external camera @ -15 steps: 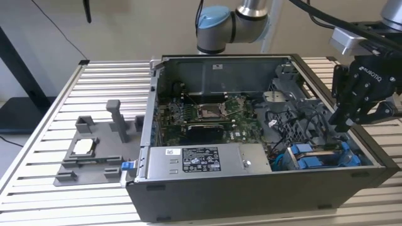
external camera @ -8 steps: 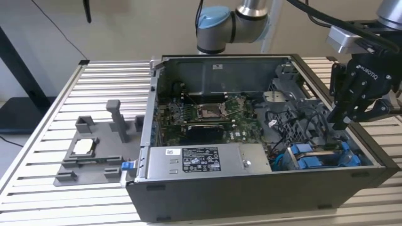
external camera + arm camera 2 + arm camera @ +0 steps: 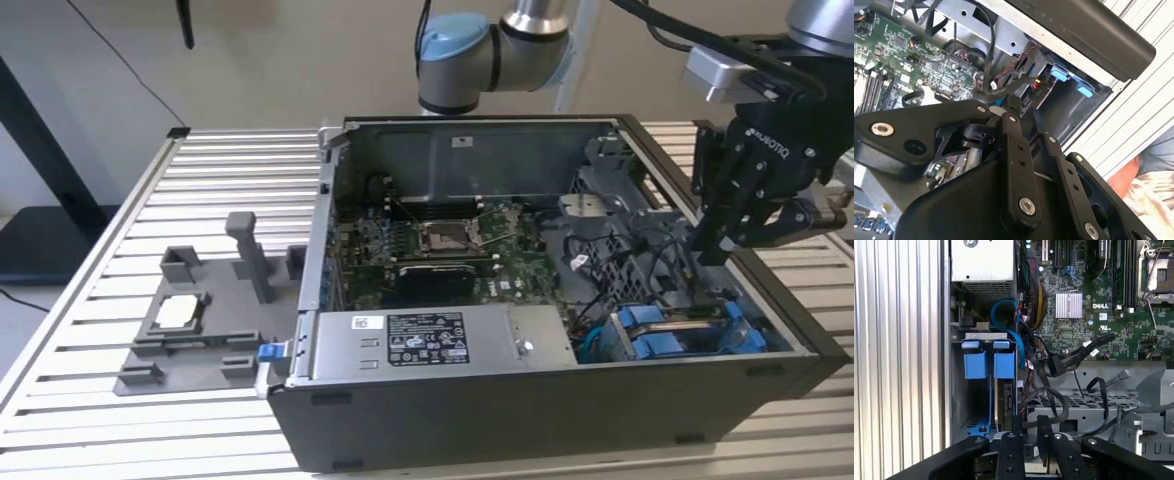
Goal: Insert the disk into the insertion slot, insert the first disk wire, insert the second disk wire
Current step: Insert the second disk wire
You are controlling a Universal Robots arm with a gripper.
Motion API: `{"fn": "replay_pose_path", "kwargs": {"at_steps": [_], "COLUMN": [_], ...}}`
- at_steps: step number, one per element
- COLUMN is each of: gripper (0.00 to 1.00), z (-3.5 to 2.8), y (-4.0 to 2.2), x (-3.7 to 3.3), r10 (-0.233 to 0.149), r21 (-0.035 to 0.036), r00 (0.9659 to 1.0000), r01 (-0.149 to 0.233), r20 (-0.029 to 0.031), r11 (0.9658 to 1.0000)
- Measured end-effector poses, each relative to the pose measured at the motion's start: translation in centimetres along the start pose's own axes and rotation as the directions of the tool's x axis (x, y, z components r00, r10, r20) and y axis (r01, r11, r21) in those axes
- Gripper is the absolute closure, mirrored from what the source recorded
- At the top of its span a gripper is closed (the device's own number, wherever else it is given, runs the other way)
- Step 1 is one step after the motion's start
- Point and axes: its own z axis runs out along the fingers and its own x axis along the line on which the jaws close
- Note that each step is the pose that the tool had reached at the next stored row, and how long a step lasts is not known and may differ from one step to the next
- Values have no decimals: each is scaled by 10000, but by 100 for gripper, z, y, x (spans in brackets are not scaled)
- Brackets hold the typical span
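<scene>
1. We see the hand point(image 3: 711, 258) hanging fingers-down inside the open computer case point(image 3: 561, 420), towards the exterior view's right, just inside that side's wall.
2. In the first wrist view the hand point(image 3: 1029, 424) is drawn narrow, with a thin gap between its fingertips and nothing we can make out clamped there.
3. There's the disk point(image 3: 681, 313). It sits in the insertion slot point(image 3: 985, 336) at the case's near corner, on the exterior view's right, just below the hand.
4. In the first wrist view the disk point(image 3: 1005, 400) stands on edge, its blue carrier tabs point(image 3: 990, 364) side by side against the slot's grey rim.
5. It's tight here. A tangle of black wires point(image 3: 1054, 410) loops just beside the disk and in front of the fingertips.
6. One black connector point(image 3: 1074, 356) hangs loose over the edge of the motherboard point(image 3: 441, 245), apart from the disk.
7. The silver power supply point(image 3: 427, 340) closes off the slot on the exterior view's left, so the open room is upward.
8. Outside the case, a grey fixture point(image 3: 200, 330) sits on the slatted worktop point(image 3: 67, 300), well apart from the hand.
</scene>
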Motion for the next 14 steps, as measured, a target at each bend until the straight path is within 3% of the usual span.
{"fn": "replay_pose_path", "kwargs": {"at_steps": [8, 14], "gripper": [73, 73], "z": [-117, -133], "y": [20, 79], "x": [-33, -85], "r10": [-1, -2], "r21": [-2, -2], "r00": [10000, 10000], "r01": [1, 2], "r20": [1, -2], "r11": [10000, 10000]}}
